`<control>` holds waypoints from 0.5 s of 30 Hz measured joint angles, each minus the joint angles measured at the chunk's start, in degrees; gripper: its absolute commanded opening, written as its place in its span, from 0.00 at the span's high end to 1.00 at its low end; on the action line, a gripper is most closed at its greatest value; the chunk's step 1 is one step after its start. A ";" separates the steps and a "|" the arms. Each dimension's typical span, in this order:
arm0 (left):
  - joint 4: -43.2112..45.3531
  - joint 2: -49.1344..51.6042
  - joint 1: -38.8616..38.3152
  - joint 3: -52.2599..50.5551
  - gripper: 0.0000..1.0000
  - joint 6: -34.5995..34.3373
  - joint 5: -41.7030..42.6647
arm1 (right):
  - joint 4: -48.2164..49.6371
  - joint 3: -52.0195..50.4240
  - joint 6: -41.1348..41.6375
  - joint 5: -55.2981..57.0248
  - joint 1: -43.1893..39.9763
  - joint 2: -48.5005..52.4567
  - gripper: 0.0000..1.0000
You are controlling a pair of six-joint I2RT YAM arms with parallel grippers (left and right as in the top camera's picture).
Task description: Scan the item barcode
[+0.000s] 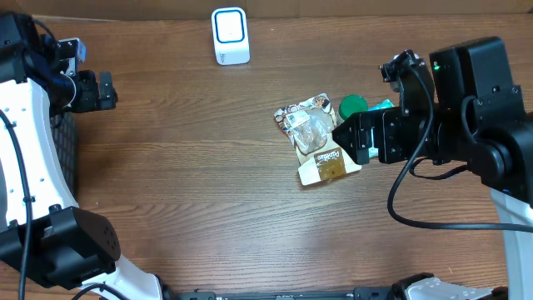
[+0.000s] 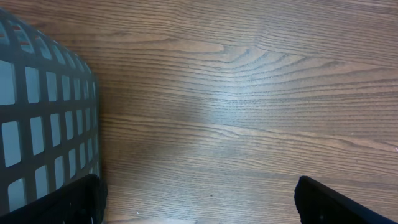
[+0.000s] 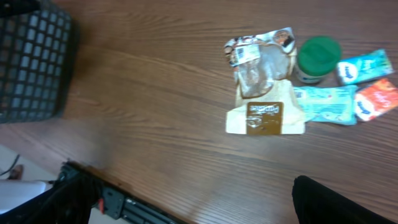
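The snack bag [image 1: 315,140] [image 3: 264,84] lies flat on the wooden table [image 1: 208,167], right of centre. Its upper part is clear with print. Its lower part is tan with a brown label. A barcode can be made out on its upper part.

A bottle with a green cap [image 1: 352,106] [image 3: 318,57] stands just beside the bag's upper right corner. In the right wrist view, three small packets lie to the right of the bag: a teal packet [image 3: 326,102] touching its edge, a blue-and-white packet [image 3: 364,65], and a red packet [image 3: 376,102].

The right gripper [image 1: 354,140] [image 3: 186,183] is positioned above the right side of this group. Its jaws are spread wide with nothing between them.

The white scanner [image 1: 230,35] stands at the far edge of the table, well apart from the bag.

The left gripper [image 1: 100,90] [image 2: 199,196] is at the far left, over bare table. Its jaws are spread fully and hold nothing. A dark mesh basket [image 1: 68,167] [image 2: 37,124] [image 3: 31,62] sits just beside it.
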 measured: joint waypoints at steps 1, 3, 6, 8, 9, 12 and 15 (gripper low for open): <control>-0.02 0.02 0.02 0.00 0.00 0.00 0.00 | 0.79 0.00 0.00 1.36 0.02 -0.04 0.00; -0.02 0.02 0.00 0.00 0.00 0.00 0.00 | 3.78 -0.26 -0.04 3.80 0.00 -0.33 0.00; -0.04 0.00 0.00 0.00 0.00 0.00 0.02 | 12.46 -4.17 -1.25 7.23 0.00 -3.04 0.00; 0.00 0.00 0.00 0.00 0.00 0.00 0.00 | 19.61 -9.84 -3.15 8.83 0.00 -7.06 0.00; 0.00 0.00 0.00 0.00 0.00 0.00 -0.04 | 21.73 -12.31 -3.80 9.25 -0.04 -9.01 0.00; 0.02 0.00 0.00 0.00 0.01 0.00 -0.02 | 34.62 -23.61 -5.57 9.88 -1.66 -17.00 0.00; 0.02 0.00 0.00 0.00 0.00 0.00 -0.04 | 48.11 -37.77 -6.45 10.08 -5.60 -26.53 0.00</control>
